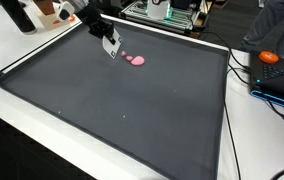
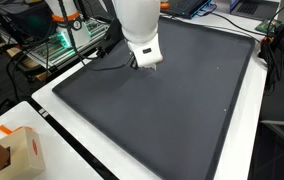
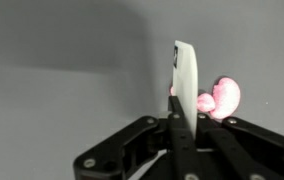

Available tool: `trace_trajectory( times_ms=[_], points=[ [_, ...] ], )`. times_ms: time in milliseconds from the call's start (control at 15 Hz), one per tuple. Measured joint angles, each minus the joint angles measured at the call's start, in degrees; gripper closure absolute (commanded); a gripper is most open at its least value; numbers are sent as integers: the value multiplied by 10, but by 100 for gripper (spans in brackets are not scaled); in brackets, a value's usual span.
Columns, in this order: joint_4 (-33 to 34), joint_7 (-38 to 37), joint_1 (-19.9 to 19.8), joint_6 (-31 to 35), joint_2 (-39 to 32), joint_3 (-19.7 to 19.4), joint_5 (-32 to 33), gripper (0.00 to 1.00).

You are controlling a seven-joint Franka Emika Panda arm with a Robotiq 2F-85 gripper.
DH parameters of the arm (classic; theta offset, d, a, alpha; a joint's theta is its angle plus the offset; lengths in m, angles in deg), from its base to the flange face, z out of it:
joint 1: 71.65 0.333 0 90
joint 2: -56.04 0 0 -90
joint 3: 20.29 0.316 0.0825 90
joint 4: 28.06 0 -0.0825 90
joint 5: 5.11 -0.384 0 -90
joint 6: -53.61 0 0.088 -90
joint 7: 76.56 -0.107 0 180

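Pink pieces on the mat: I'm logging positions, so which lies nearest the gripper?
The smaller pink piece, right beside the gripper, which grips a white card; the larger pink piece lies just beyond it.

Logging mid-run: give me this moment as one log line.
gripper: shut on white flat piece | pink lump: on dark mat, beside piece

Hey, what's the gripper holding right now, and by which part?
The gripper is shut on a flat white piece, clamped at its near end. The pink lump beside it is not held.
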Motion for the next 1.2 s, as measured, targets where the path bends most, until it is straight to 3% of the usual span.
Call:
trace_trajectory(
  times_ms=[667,1200],
  points=[
    [-37,-37,57,44,45,12,92,99],
    [-79,-47,99,54,99,38,128,99]
  ],
)
